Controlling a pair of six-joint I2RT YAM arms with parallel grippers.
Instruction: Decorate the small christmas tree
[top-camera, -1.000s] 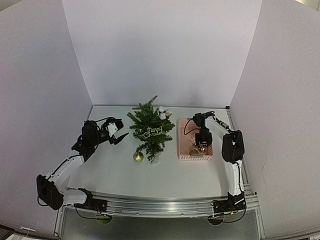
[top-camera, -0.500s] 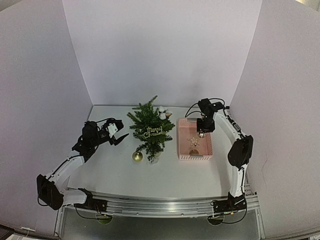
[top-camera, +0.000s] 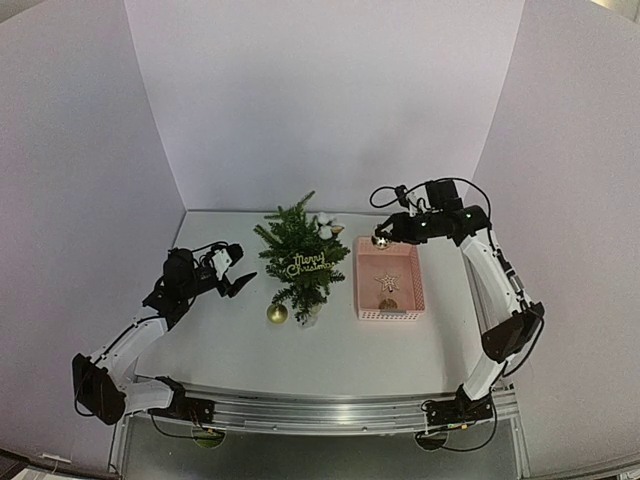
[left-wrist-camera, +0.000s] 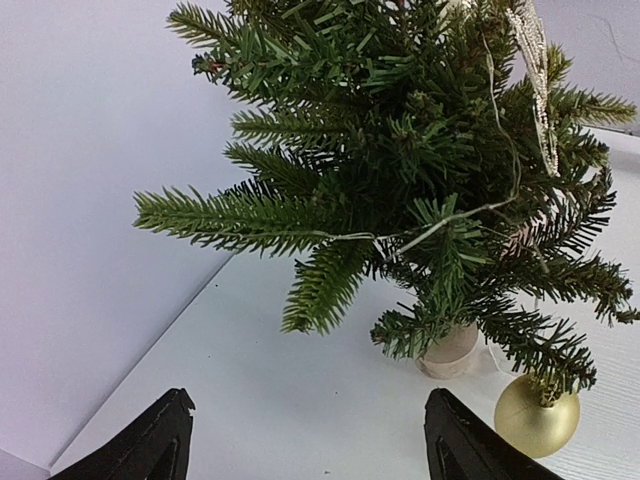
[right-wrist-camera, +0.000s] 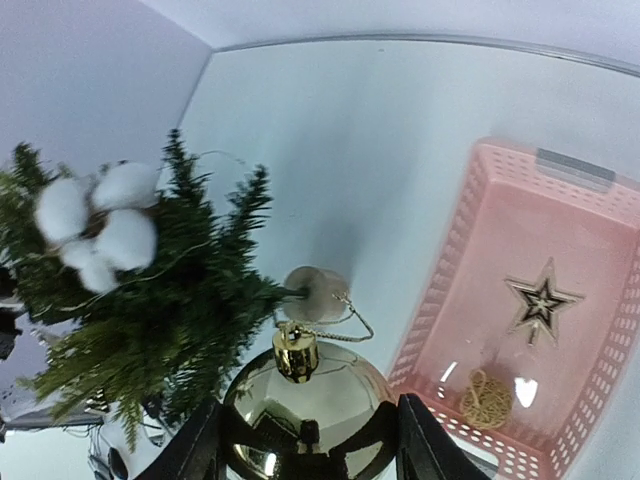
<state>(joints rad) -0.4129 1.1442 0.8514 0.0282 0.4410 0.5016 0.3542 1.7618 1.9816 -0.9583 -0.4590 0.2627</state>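
The right jaws are clamped on a shiny ball (right-wrist-camera: 305, 400), one finger on each side of it, its gold cap pointing away from them; the left jaws stand wide apart with nothing between them. The small tree (top-camera: 303, 262) stands on the bench (top-camera: 330, 355) between the two sets of jaws, just ahead of the left pair and ahead of and below the right pair; the pink basket (top-camera: 361, 285), with a star (right-wrist-camera: 541, 300) and a twine ball (right-wrist-camera: 485, 397) inside, lies beneath the right jaws.

The step in hand looks like carrying the ball to a branch. To do it well, pick a stout bare twig on the side facing the right jaws, away from the cotton tufts (right-wrist-camera: 100, 215) and well apart from the gold ball (left-wrist-camera: 537, 416) hanging low near the left jaws. I can make out a hanging loop on the cap, so come in slowly, cap towards the needles, and let the ball settle before letting go. The tree's base (left-wrist-camera: 447, 350) looks narrow; the left jaws could steady it against a nudge.
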